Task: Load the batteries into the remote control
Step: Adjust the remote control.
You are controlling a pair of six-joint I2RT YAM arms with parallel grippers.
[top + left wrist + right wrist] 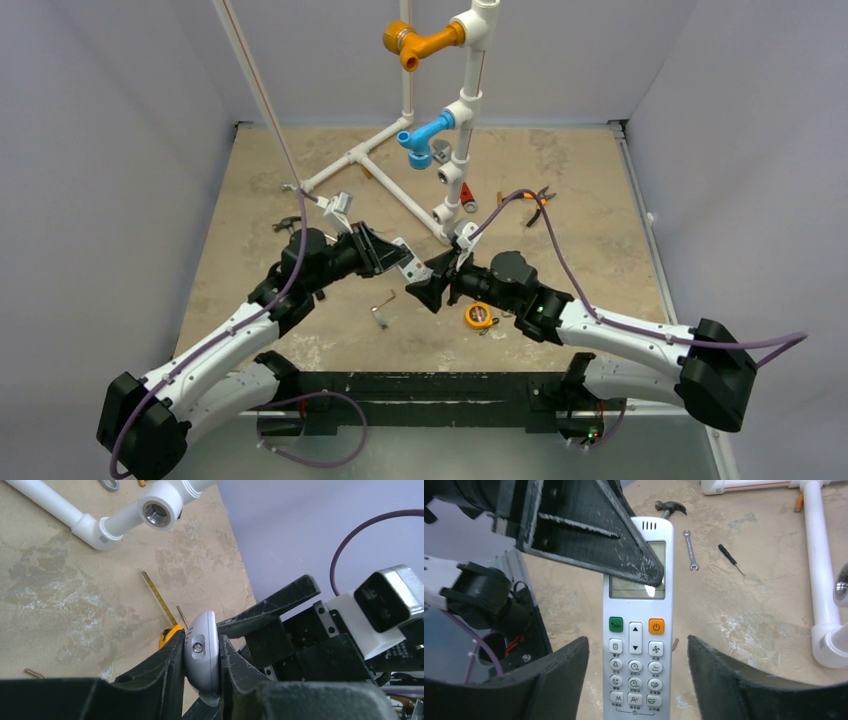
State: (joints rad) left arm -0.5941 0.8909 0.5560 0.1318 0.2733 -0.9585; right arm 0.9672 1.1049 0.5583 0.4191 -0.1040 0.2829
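so the remote control is lifted off the tabletop about mid-scene, right where the two arms meet; the left fingers are clamped tight on its top end, one on the button face and one on the back; from the right wrist view you can see one of them lying slanted across the grey display

the right fingers are spread wide either side of the lower button rows, with a clear gap on both sides, so not touching it

pose-wise, from the top view the left arm reaches in from the near-left corner and the right arm from the near-right; both forearms angle inward and the wrists face each other almost nose to nose

one of the batteries is lying flat on the tabletop, well apart from the remote; there's another small coppery cylinder down on the tabletop just past the remote's right edge in the right wrist view

other stuff: yellow tape measure under the right wrist with a bit of tape pulled out; hammer, wrench and screwdriver further out; white pipe frame at the back
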